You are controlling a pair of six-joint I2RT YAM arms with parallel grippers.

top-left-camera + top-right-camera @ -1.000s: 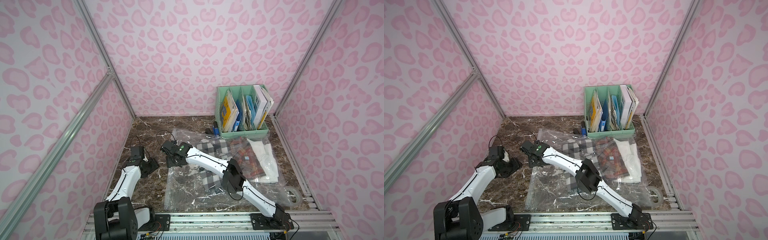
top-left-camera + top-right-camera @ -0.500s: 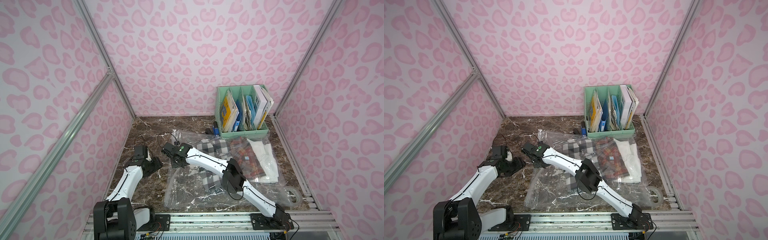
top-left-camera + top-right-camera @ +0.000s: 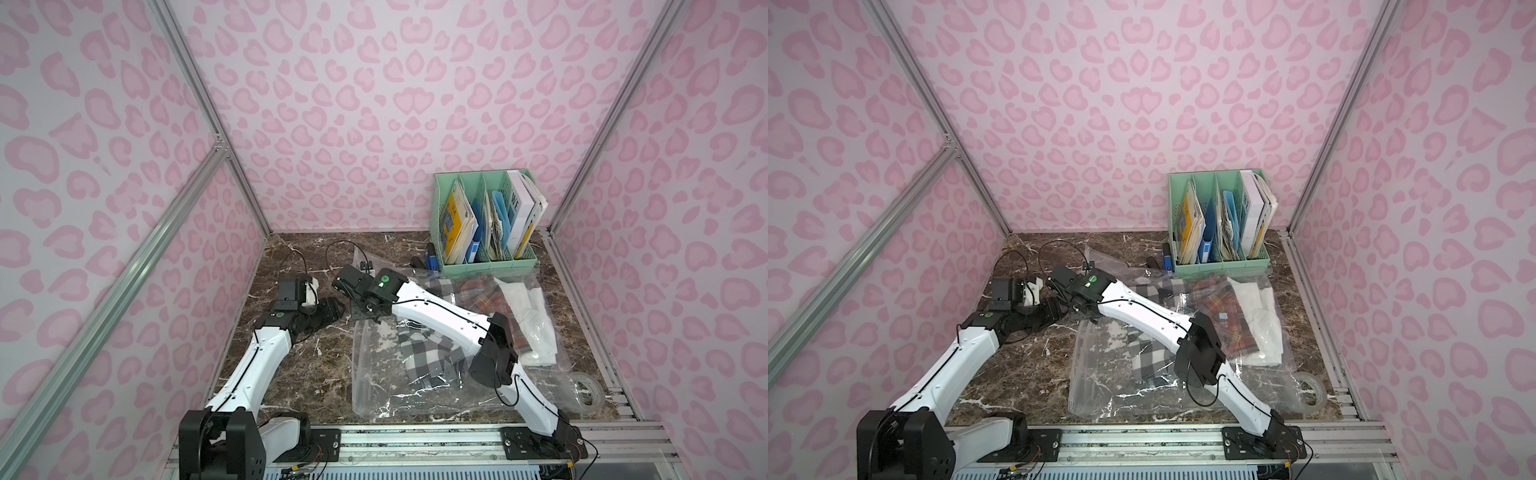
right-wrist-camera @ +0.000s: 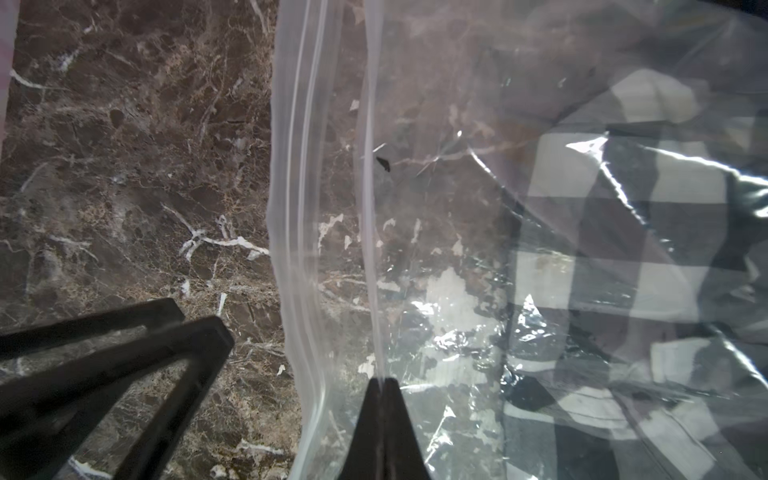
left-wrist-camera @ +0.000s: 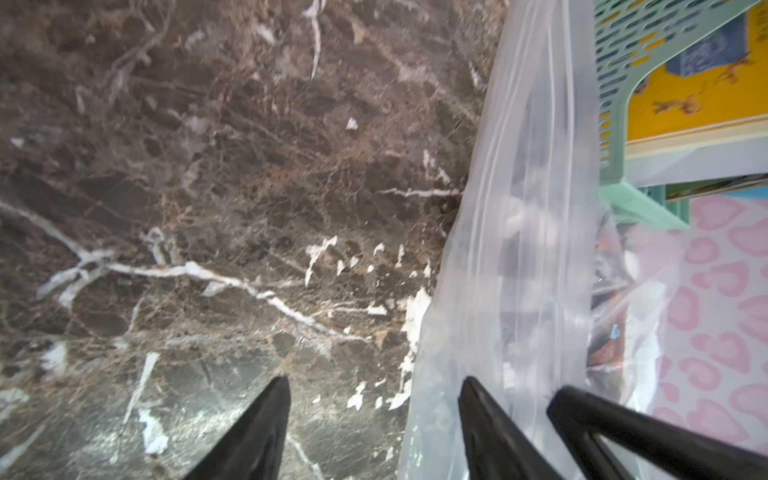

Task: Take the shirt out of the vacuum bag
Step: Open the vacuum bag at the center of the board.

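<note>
Marble tabletop (image 3: 316, 365) carries the vacuum bag (image 3: 386, 390) lying flat, checked shirt (image 3: 419, 353) inside. Right gripper (image 4: 384, 384) is closed, pinching the upper film near the zip edge (image 4: 299, 208), probably to lift the mouth open. Left gripper (image 5: 374, 380) waits just beside that edge, jaws apart, holding nothing.

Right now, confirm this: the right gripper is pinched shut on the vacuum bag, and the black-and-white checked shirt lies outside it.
Not quite. The black-and-white checked shirt lies inside the vacuum bag, under its clear plastic; the right wrist view shows it. The right gripper is indeed pinched shut on the bag.
</note>
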